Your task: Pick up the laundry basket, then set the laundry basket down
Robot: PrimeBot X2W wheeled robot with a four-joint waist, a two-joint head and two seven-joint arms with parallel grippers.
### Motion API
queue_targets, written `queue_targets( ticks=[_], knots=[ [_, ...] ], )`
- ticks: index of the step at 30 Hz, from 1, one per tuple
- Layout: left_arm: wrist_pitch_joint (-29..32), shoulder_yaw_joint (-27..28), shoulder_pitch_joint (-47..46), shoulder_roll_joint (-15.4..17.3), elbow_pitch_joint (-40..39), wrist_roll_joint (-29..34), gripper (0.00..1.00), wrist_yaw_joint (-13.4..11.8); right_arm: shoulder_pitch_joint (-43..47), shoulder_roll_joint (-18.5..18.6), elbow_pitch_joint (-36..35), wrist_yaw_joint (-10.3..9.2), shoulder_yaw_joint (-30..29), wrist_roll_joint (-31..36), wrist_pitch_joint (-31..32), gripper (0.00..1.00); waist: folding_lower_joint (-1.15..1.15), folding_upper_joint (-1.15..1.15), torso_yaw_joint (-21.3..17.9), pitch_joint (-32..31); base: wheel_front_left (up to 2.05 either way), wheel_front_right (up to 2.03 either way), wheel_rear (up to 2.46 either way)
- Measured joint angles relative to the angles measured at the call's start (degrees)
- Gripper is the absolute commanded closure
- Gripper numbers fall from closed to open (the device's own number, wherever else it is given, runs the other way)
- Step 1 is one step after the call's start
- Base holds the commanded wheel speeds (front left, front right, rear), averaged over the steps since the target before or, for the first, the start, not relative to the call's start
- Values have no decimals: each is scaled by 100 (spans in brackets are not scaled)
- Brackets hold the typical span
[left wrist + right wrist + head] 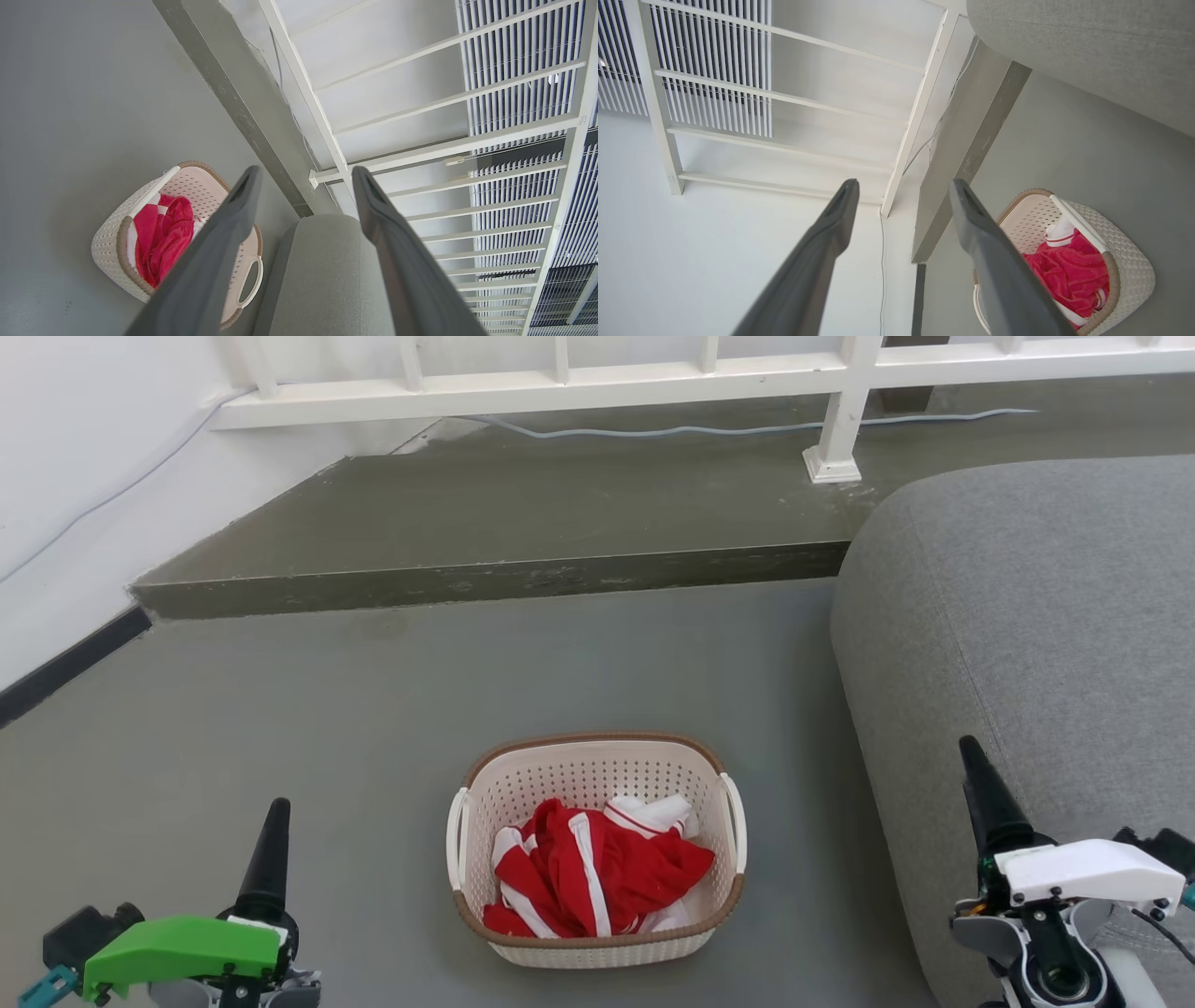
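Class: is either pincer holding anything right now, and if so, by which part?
Nothing is held. The left pincer and right pincer are both open and empty; the laundry basket sits on the floor between them, untouched.

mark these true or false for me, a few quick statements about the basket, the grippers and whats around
1. The laundry basket stands on the floor. True.
2. The basket is empty. False: red and white clothing lies in it.
3. One gripper is shut on a basket handle. False: the left gripper is open and apart from the basket, with nothing between its fingers.
4. The right gripper is open and holds nothing. True.
5. In the head view a grey sofa is to the right of the basket. True.
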State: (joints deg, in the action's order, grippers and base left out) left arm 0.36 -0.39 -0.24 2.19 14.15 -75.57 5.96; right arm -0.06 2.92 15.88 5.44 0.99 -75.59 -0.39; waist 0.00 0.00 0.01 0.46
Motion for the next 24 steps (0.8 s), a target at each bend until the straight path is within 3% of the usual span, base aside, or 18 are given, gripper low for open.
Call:
queue_targets(
  ticks=[24],
  knots=[
    [-421,-631,6,183,-402,2434,0,-344,-1,1,-172,-307,702,1941,-388,0,0,0,-2,46,0,0,0]
  ],
)
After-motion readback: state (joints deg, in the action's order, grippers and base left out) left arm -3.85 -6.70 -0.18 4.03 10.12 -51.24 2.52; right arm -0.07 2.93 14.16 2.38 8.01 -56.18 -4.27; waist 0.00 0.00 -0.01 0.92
